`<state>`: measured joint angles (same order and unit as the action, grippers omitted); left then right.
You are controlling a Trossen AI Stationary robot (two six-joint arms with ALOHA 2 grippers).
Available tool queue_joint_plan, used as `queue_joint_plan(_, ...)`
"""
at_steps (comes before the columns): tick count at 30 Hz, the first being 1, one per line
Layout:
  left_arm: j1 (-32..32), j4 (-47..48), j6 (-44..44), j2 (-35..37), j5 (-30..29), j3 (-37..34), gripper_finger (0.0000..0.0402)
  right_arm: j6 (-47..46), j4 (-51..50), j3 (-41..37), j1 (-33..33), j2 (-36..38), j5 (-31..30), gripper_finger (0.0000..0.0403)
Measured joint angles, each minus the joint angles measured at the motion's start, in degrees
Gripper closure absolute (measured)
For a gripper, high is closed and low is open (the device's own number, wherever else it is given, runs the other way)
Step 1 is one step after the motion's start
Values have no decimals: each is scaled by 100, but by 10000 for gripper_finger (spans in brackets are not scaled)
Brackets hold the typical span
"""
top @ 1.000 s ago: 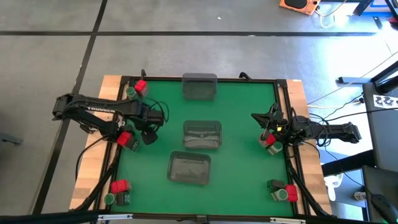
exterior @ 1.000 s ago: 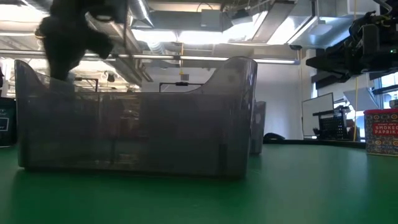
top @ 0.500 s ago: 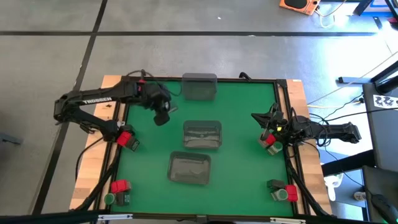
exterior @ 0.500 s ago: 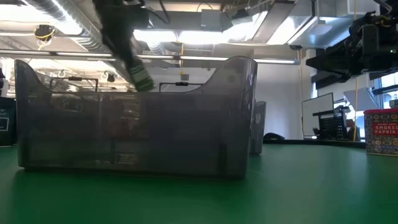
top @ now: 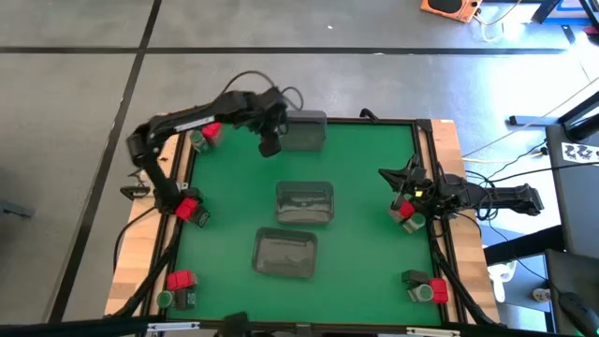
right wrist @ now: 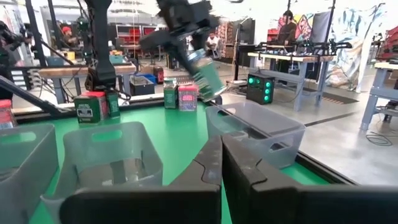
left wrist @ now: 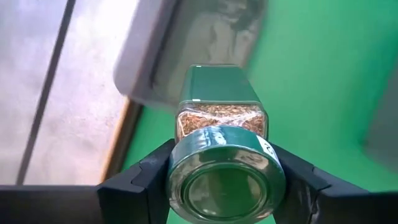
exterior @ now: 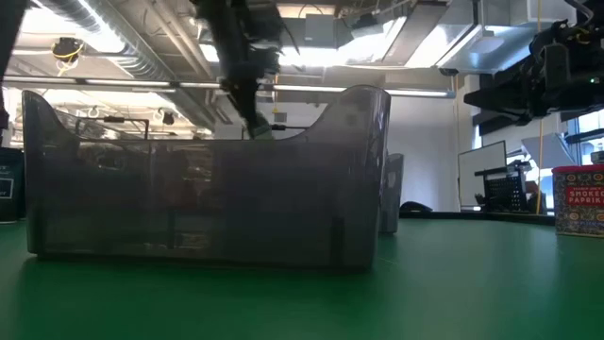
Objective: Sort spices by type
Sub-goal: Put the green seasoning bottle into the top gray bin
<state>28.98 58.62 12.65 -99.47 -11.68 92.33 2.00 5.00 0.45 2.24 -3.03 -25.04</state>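
While the left arm reaches over the far end of the bench (top: 356, 187), its left hand (top: 270, 142) hangs in the air clamped on a green-lidded jar (left wrist: 221, 152). From the left wrist, the two dark fingers (left wrist: 144, 177) press the jar from either side just behind its round green lid, and brown spice shows through the glass above them. Straight beyond the hand sits the far clear tray (top: 300, 130), its rim just past the jar's base; from above, the hand lies just beside that tray's left edge. The right wrist view shows the jar tilted over the tray's near corner, lifted clear of the bench, though whether it is already above the tray's opening is hard to judge. Two more clear trays, the middle tray (top: 305, 202) and the near tray (top: 285, 253), sit farther from the hand toward the front of the bench.

The right hand (right wrist: 221, 163) is held raised at the bench's right edge with its fingers pressed together on nothing, just beside a red box (top: 406, 212) and a second green-lidded jar (top: 413, 223). Other spices stand in small groups at the bench's corners, well apart from the left hand.
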Motion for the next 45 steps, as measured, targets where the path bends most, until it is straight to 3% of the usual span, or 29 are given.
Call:
queue_joint_plan(6, 368, 175, 426, -952, 2, 1223, 202, 1, -40, 0, -1, 0, -101, 397)
queue_joint_plan(10, 574, 292, 583, -1453, 11, 1642, 202, 87, -37, 0, -2, 0, -267, 397)
queue_joint_plan(25, 766, 388, 1027, -2290, 194, 1653, 201, 639, -26, 0, -2, 0, -313, 397)
queue_joint_plan(35, 829, 380, 1108, -2484, 190, 1653, 200, 884, -26, 1, -1, 0, -604, 397)
queue_joint_plan(45, 862, 324, 1062, -2464, 175, 1653, 136, 903, -29, 0, -2, 0, -605, 397)
